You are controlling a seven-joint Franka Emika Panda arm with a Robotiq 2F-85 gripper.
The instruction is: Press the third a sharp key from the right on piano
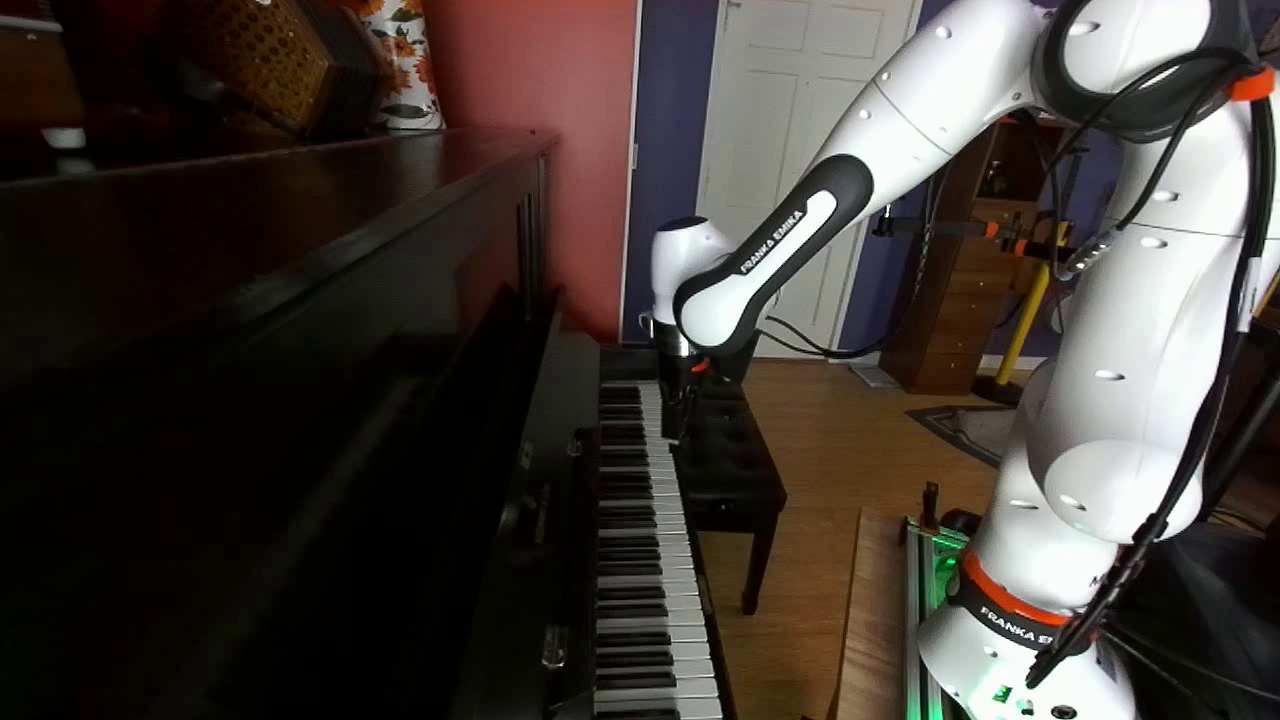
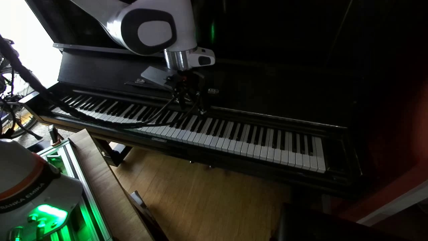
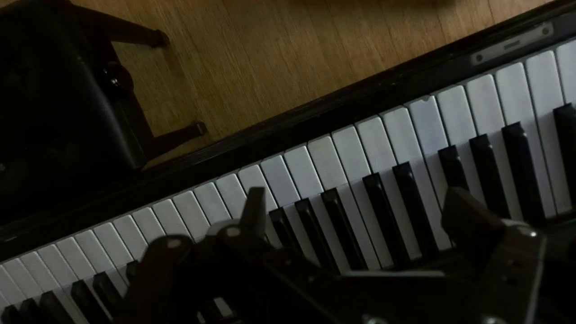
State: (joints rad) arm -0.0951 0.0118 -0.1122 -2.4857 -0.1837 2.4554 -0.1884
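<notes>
Piano [image 2: 274, 100] | my gripper [image 3: 355, 193] over keys [image 3: 328, 162], jaws wide | step, I judge: alignment | next: single out the called-for black one, narrow, press straight down

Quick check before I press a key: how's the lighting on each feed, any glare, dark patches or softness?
Wrist view: dim, the gripper dark and slightly soft-edged, white keys distinct. In an exterior view: much of the piano front lost in near-black shadow. In an exterior view: bright patch at upper left blown out to white, green light glaring on the robot base.
</notes>
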